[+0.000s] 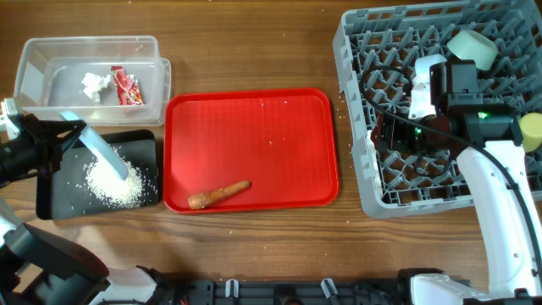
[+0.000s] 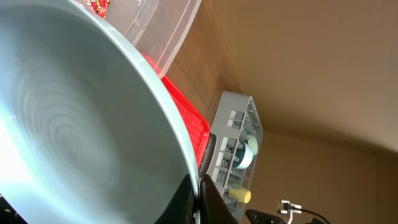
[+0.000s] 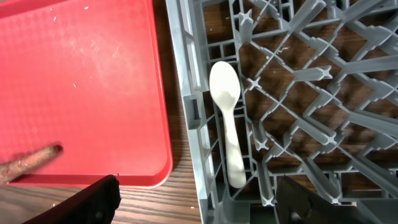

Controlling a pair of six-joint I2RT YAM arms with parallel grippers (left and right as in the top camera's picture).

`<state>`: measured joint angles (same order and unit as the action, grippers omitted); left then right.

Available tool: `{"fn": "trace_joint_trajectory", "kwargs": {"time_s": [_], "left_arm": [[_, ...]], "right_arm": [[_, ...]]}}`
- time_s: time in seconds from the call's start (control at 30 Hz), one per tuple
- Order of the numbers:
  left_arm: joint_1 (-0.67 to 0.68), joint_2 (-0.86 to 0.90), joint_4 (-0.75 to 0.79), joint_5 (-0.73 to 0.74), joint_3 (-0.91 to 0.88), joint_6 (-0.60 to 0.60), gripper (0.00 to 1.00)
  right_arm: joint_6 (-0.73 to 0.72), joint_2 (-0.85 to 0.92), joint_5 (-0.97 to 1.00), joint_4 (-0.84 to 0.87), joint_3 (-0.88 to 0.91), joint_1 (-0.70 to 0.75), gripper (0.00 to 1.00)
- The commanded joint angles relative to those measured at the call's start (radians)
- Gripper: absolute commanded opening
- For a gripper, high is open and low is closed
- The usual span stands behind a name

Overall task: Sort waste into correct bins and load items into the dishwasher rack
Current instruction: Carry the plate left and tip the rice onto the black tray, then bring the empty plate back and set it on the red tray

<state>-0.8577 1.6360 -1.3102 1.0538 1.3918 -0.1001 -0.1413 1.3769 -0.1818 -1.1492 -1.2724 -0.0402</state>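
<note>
My left gripper (image 2: 196,200) is shut on the rim of the pale blue plate (image 2: 74,124) and holds it tilted on edge over the black tray (image 1: 144,148). A pile of rice grains (image 1: 114,185) lies in that tray. The clear tub (image 1: 51,51) holds the white tissue wad (image 1: 95,85) and the red wrapper (image 1: 127,86). The carrot stick (image 1: 218,195) lies on the red serving tray (image 1: 254,127). My right gripper (image 3: 205,205) is open and empty above the dishwasher rack (image 1: 364,182), over the white spoon (image 3: 227,124) lying in it. The pale green bowl (image 1: 472,47) and the yellow cup (image 1: 532,131) stand in the rack.
A few loose grains lie on the red tray and on the wood between it and the rack. The rack's left wall (image 3: 186,106) stands close beside the red tray's right edge (image 3: 163,124).
</note>
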Motion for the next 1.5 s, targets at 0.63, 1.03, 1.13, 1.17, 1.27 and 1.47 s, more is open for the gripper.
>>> {"fn": "trace_joint_trajectory", "kwargs": {"time_s": [0.63,1.03,1.13,1.17,1.27,1.47], "left_arm": [[0.531,-0.053,-0.023,-0.001,0.019,-0.076,0.04],[1.212,0.012,0.386,-0.715,0.019,0.417,0.04],[1.336,0.077,0.443,-0.791,0.019,0.457,0.04],[1.361,0.097,0.465,-0.795,0.019,0.457,0.04],[1.425,0.158,0.524,-0.824,0.019,0.481,0.04],[1.442,0.169,0.565,-0.824,0.022,0.48,0.32]], "right_arm": [[0.008,-0.008,0.01,0.008,-0.015,0.0,0.83],[0.007,-0.008,0.01,0.006,-0.015,0.0,0.83],[0.008,-0.008,0.01,0.004,-0.015,0.0,0.83],[0.008,-0.008,0.01,0.004,-0.015,0.0,0.83],[0.008,-0.008,0.01,0.003,-0.015,0.0,0.83],[0.01,-0.008,0.01,0.004,-0.015,0.0,0.84]]}}
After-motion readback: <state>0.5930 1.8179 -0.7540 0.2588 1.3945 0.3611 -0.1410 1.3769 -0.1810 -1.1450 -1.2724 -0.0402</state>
